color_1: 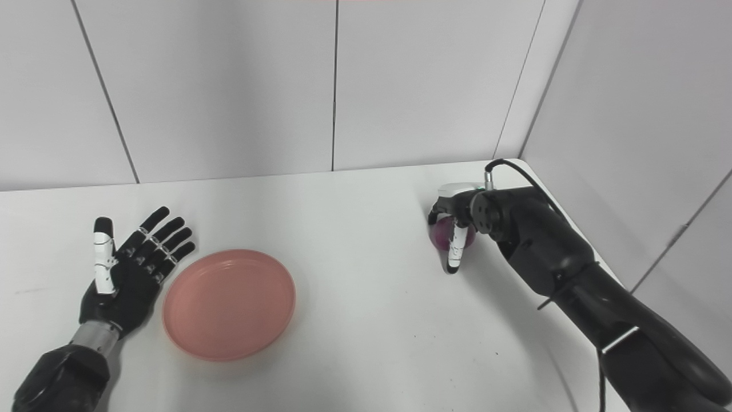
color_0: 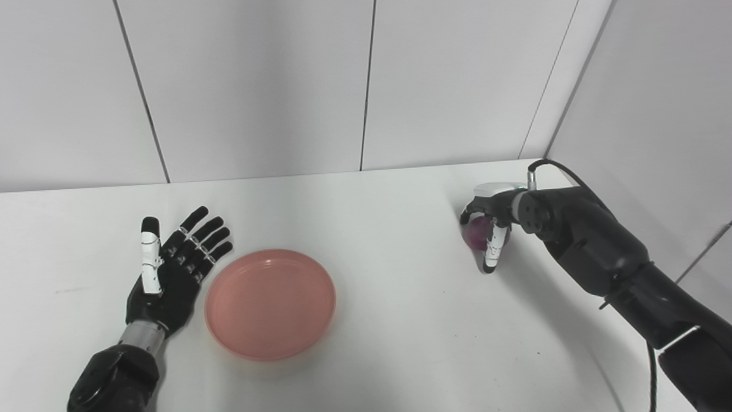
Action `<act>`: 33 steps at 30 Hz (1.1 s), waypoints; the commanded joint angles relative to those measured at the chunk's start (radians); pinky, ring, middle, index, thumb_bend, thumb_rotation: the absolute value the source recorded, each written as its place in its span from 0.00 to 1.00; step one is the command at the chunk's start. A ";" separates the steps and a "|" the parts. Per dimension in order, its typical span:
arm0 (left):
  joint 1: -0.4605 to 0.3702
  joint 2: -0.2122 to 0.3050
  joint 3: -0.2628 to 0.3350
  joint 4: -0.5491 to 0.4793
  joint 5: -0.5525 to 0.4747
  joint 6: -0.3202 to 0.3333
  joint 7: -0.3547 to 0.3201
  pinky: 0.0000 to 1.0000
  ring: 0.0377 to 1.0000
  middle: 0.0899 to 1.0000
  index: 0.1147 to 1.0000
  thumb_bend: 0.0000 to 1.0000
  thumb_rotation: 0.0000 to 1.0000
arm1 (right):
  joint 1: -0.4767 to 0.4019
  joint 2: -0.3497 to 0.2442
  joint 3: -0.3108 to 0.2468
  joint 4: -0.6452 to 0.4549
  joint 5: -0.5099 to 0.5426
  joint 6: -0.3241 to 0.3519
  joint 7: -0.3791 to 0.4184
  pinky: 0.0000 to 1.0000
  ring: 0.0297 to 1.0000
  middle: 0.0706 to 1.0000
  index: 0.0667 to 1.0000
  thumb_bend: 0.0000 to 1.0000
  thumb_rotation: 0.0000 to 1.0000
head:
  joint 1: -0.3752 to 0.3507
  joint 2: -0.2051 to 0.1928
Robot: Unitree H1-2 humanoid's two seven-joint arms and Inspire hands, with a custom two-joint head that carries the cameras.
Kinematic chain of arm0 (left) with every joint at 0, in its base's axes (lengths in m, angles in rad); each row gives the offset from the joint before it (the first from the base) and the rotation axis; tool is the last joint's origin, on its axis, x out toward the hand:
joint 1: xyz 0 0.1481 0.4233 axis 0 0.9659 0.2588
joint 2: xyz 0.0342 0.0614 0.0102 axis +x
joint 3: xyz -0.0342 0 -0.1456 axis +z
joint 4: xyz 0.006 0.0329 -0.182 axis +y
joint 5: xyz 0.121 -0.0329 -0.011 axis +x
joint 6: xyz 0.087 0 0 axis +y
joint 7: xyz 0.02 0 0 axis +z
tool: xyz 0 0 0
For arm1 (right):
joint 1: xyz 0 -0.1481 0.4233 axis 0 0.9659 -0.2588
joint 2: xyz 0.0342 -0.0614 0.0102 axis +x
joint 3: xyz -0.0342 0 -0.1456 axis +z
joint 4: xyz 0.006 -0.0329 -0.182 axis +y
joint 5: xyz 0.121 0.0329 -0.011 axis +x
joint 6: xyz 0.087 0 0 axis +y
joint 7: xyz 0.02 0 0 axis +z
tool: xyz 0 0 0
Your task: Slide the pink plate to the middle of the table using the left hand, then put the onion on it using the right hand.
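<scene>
The pink plate (color_0: 270, 304) lies flat on the white tabletop (color_0: 389, 229), left of centre and close to the near edge. The left robot hand (color_0: 171, 272) is held raised just beside the plate's left rim, palm up, fingers spread, holding nothing; whether it touches the rim cannot be told. Well apart, near the right rear corner, the right robot hand (color_0: 489, 223) is curled over the purple onion (color_0: 476, 233), fingers still part open around it. The onion appears to sit low against the tabletop and is not yet lifted.

The main risk lies in the carry. The onion is round and smooth-skinned, and much of it is hidden under the fingers, so the hold may end up shallow; it could slip and roll towards the wall or off the tabletop. The plate also looks short of the middle, so a release aimed at centre might catch its right rim. A high drop could send the onion rolling over the shallow lip.
</scene>
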 commanded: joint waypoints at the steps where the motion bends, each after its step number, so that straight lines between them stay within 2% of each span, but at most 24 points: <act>1: 0.086 0.001 -0.001 0.067 0.031 0.095 0.054 0.81 0.81 0.75 0.78 0.73 0.88 | -0.043 -0.013 -0.011 -0.001 -0.013 -0.027 -0.016 0.61 0.85 0.94 0.84 1.00 0.09 | 0.003 0.002; 7: 0.091 0.000 0.001 0.059 0.029 0.101 0.058 0.80 0.81 0.75 0.78 0.73 0.88 | -0.038 -0.019 -0.013 0.005 -0.009 -0.022 -0.008 0.60 0.83 0.94 0.85 1.00 0.09 | 0.001 0.004; 14: 0.091 0.002 0.001 0.057 0.028 0.103 0.056 0.80 0.81 0.75 0.78 0.72 0.89 | -0.030 -0.022 -0.023 0.009 -0.003 -0.026 -0.020 0.62 0.82 0.89 0.82 1.00 0.09 | 0.000 0.007; 17: 0.091 0.001 0.001 0.060 0.026 0.105 0.055 0.80 0.81 0.75 0.78 0.72 0.88 | -0.035 -0.023 -0.021 0.008 -0.004 -0.016 -0.006 0.64 0.79 0.84 0.78 0.98 0.06 | -0.001 0.008; 23: 0.090 -0.001 0.000 0.060 0.025 0.106 0.062 0.80 0.81 0.75 0.78 0.72 0.88 | -0.039 -0.024 -0.021 0.014 -0.003 -0.017 -0.002 0.65 0.77 0.82 0.75 0.96 0.04 | -0.002 0.009; 26: 0.091 0.000 -0.001 0.060 0.026 0.105 0.061 0.78 0.80 0.75 0.78 0.72 0.88 | -0.039 -0.029 -0.015 0.014 -0.007 -0.041 -0.011 0.61 0.66 0.71 0.72 0.92 0.06 | -0.001 0.010; 33: 0.093 0.000 0.001 0.058 0.024 0.107 0.063 0.79 0.80 0.75 0.78 0.71 0.88 | -0.032 -0.029 -0.019 0.022 -0.001 -0.079 -0.029 0.55 0.62 0.66 0.67 0.86 0.06 | 0.001 0.013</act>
